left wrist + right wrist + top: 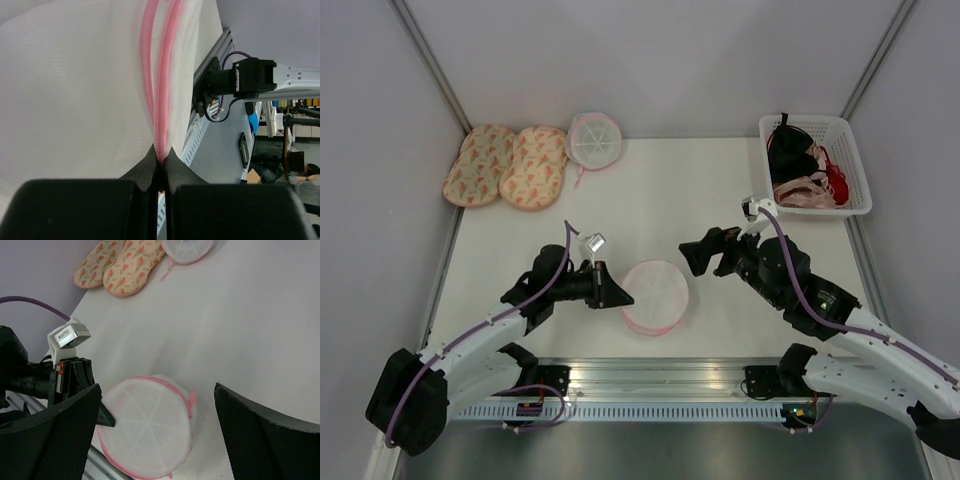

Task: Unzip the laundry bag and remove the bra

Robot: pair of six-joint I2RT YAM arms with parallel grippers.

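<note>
The laundry bag (655,295) is a round white mesh pouch with pink edging, lying on the table near the front edge. It also shows in the right wrist view (147,425). My left gripper (618,297) is shut on the pink edging (162,75) at the bag's left rim, which is pinched between the fingertips (161,155). My right gripper (708,258) is open and empty, hovering above and to the right of the bag (157,387). Nothing dark shows through the mesh. A black bra (785,152) lies in the white basket at the back right.
The white basket (861,170) also holds beige-pink and red garments. A second round pouch with bold white ribs (592,138) sits at the back left beside two floral pads (507,165). Grey walls enclose the table on three sides.
</note>
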